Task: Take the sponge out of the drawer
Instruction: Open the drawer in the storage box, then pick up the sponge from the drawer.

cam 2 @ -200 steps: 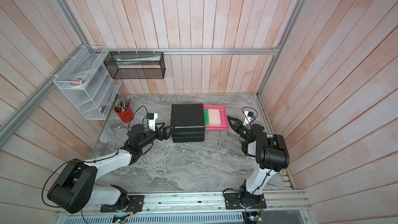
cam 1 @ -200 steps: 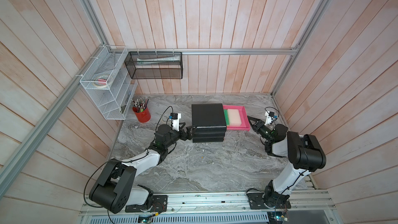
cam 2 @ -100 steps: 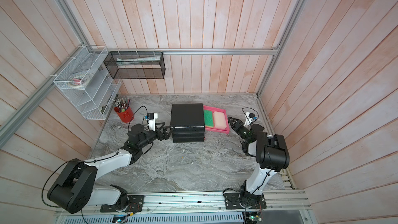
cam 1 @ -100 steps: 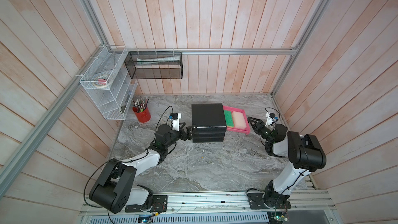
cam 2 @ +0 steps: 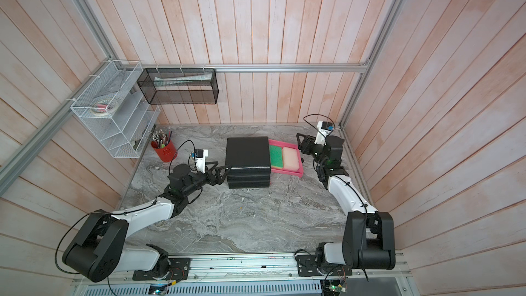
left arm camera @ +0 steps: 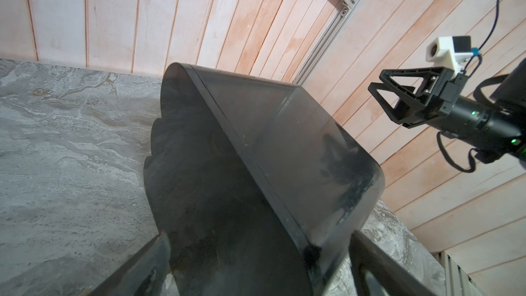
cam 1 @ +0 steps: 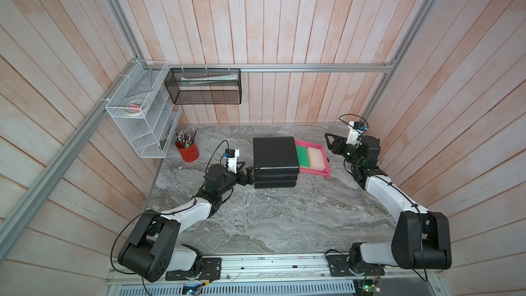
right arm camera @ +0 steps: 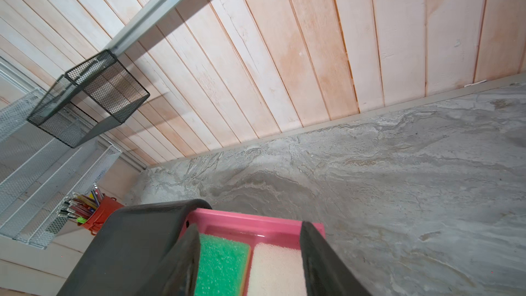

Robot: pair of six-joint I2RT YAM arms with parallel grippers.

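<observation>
A black drawer cabinet (cam 1: 274,155) (cam 2: 247,152) stands mid-table. Its pink drawer (cam 1: 316,172) (cam 2: 286,172) is pulled out to the right. In the drawer lie a green sponge (cam 1: 301,153) (right arm camera: 222,263) and a pale cream sponge (cam 1: 315,157) (right arm camera: 276,269), side by side. My right gripper (cam 1: 329,143) (right arm camera: 247,232) hovers open just beyond the drawer's outer end, above both sponges, and holds nothing. My left gripper (cam 1: 252,169) (left arm camera: 256,240) is open wide against the cabinet's (left arm camera: 256,152) left side, its fingers flanking the near corner.
A red pen cup (cam 1: 187,150) stands at the back left, under a white wire rack (cam 1: 142,121) on the left wall. A black mesh basket (cam 1: 205,86) hangs on the back wall. The right wall is close behind my right arm.
My right gripper's jaws have widened, and it has risen a little from the drawer's outer end. The left arm and the cabinet have not moved.
</observation>
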